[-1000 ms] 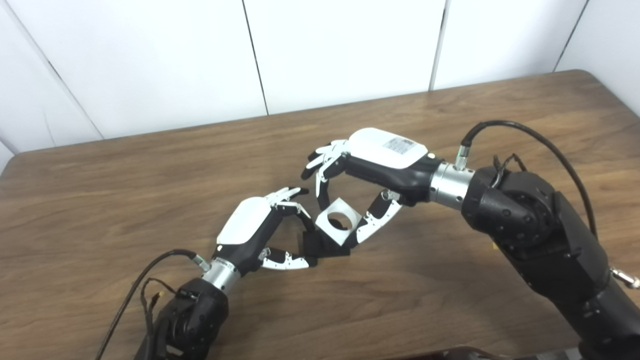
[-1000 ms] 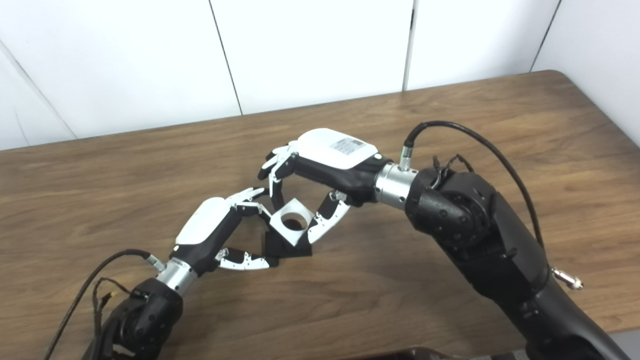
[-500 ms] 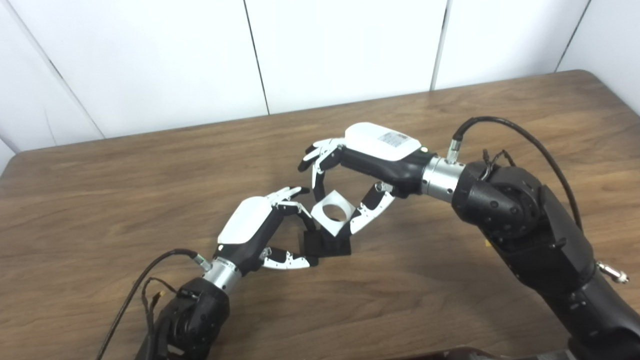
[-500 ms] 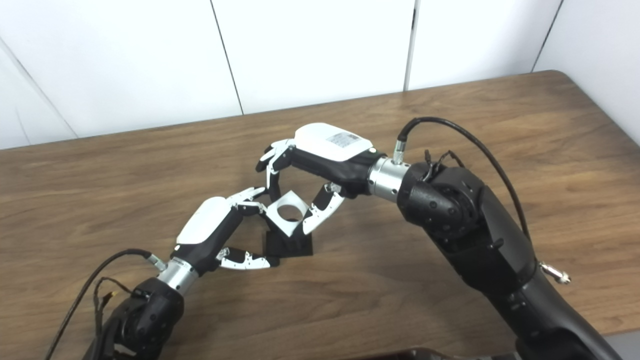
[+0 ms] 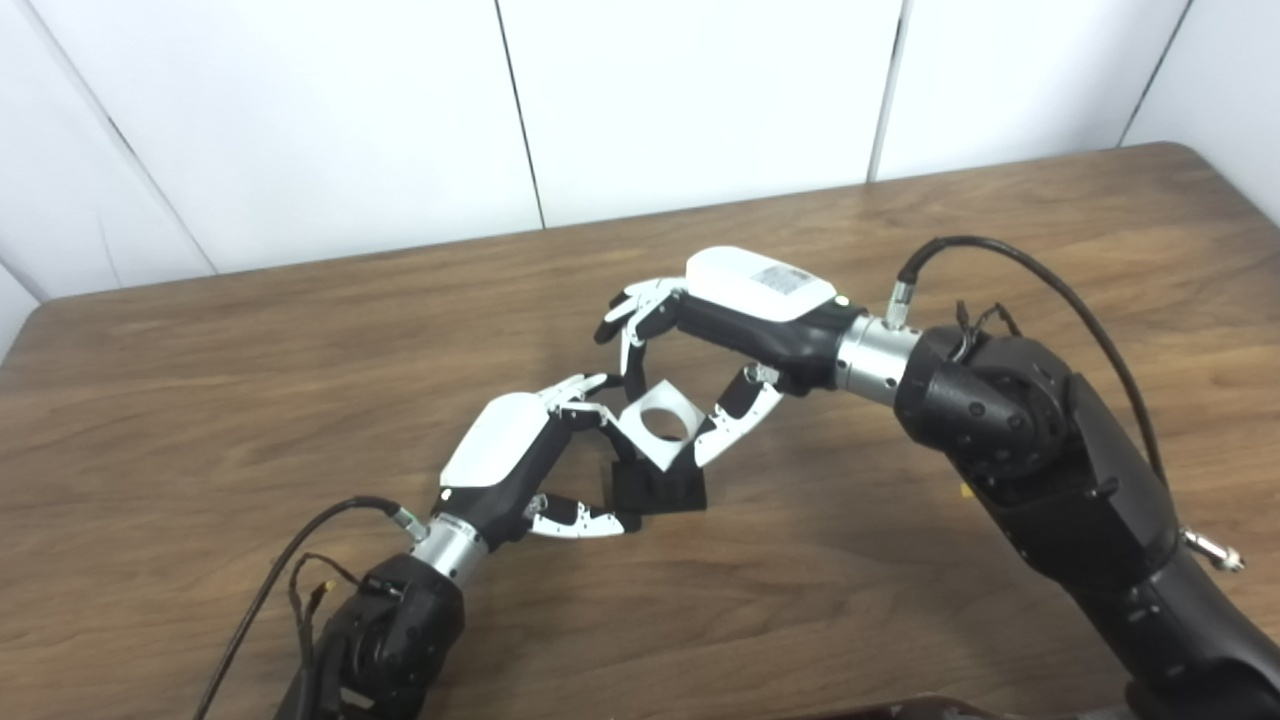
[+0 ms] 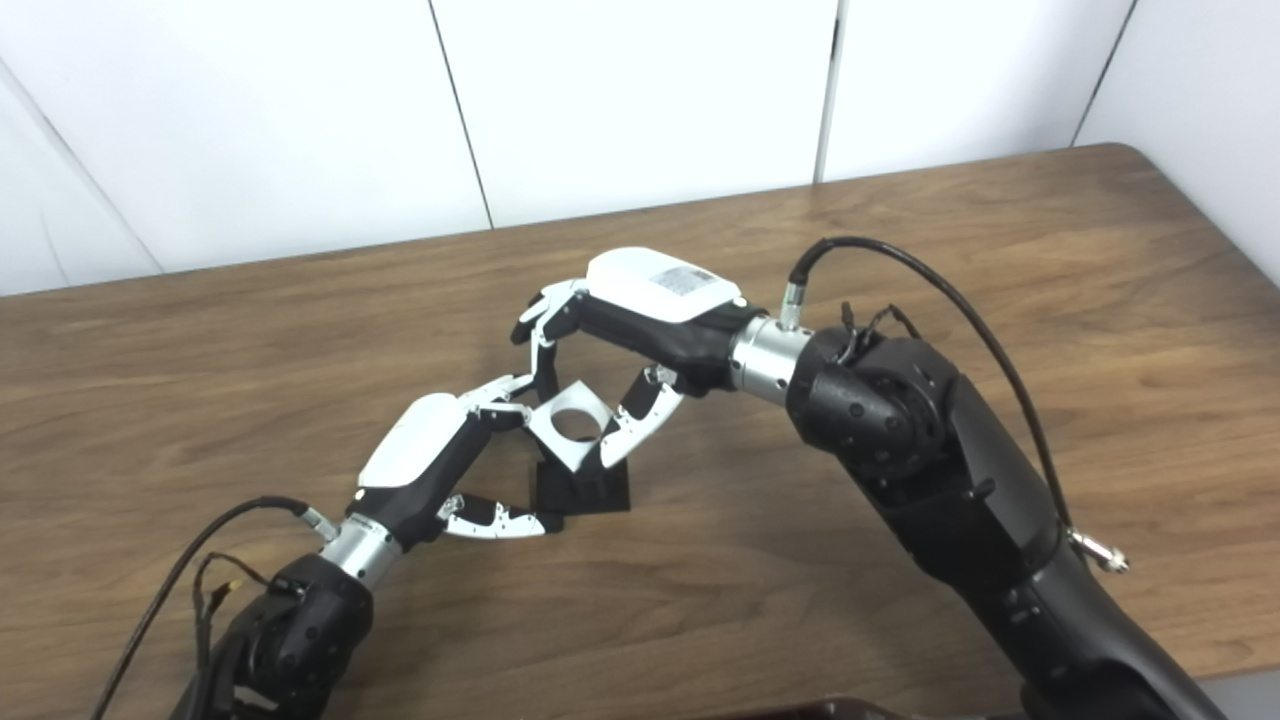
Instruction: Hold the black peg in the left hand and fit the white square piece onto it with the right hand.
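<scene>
Near the middle of the bench (image 5: 250,330), well in from every edge, the left hand (image 5: 505,455) grasps the black peg (image 5: 658,487) at its base, fingers (image 5: 580,522) clamped low so the top stays free. The right hand (image 5: 735,300) pinches the white square piece (image 5: 661,425) by opposite edges, tilted, leaving its round hole clear just above the peg. The right eye view shows more of the peg's square foot; whether hole and peg already touch probably cannot be settled from either view.
</scene>
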Robot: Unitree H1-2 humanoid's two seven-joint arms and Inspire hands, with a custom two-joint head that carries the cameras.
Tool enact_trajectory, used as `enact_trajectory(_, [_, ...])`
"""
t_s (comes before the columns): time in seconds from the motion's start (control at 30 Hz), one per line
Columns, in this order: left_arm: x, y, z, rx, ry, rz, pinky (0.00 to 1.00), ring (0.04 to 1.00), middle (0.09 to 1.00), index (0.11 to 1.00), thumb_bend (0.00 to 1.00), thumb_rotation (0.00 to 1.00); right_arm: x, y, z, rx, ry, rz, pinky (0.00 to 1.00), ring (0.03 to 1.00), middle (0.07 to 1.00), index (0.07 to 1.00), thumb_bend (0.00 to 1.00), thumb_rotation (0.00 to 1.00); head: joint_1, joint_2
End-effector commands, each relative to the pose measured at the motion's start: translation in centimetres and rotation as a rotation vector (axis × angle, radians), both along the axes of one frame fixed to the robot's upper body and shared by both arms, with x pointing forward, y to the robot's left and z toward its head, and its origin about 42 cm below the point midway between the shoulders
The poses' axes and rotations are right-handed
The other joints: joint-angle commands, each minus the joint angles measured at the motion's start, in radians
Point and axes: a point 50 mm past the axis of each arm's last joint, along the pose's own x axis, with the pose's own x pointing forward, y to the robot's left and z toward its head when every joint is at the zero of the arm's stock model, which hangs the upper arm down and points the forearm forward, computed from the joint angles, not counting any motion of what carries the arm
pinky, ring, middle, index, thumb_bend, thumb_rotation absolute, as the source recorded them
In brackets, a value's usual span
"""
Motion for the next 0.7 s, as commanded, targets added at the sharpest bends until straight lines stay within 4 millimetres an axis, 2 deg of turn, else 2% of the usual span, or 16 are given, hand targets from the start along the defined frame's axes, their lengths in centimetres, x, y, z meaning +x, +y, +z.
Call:
enact_trajectory(0.0, [0.4, 0.3, 0.2, 0.052, -0.013, 0.015, 0.9, 0.932, 0.913, 0.49, 0.52, 0.08, 0.1, 0.3, 1.1, 0.027, -0.068, 0.015, 0.86, 0.893, 0.811, 0.481, 0.52, 0.14, -0.001, 0.001])
enact_trajectory(0.67, [0.4, 0.5, 0.3, 0.053, -0.01, 0.018, 0.91, 0.935, 0.914, 0.49, 0.52, 0.07, -0.2, -0.2, -0.9, 0.017, -0.025, 0.006, 0.89, 0.886, 0.807, 0.481, 0.52, 0.14, 0.004, 0.006])
